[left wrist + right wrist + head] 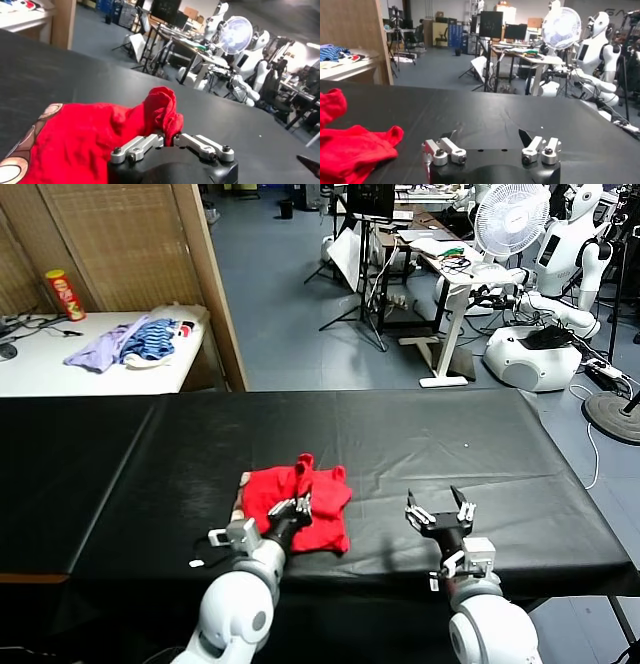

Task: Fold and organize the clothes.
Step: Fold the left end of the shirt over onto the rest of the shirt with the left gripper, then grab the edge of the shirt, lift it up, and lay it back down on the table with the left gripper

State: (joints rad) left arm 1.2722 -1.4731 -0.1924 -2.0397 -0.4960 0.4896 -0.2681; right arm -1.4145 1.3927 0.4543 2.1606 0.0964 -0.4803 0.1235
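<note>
Red T-shirt [300,502], crumpled on black table [400,444], pinched by left gripper [296,507]; right gripper [438,511] spread wide, apart, holding nothing.

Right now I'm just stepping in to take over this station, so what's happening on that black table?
The robot is folding a red T-shirt that lies bunched near the front edge of the black table. Its left claw is shut on a fold of the shirt's cloth. The right claw is open and holds nothing, hovering over bare table to the shirt's right. The shirt is partly gathered, not yet a neat fold. A lavender garment and a blue striped one lie on the white table behind.
</note>
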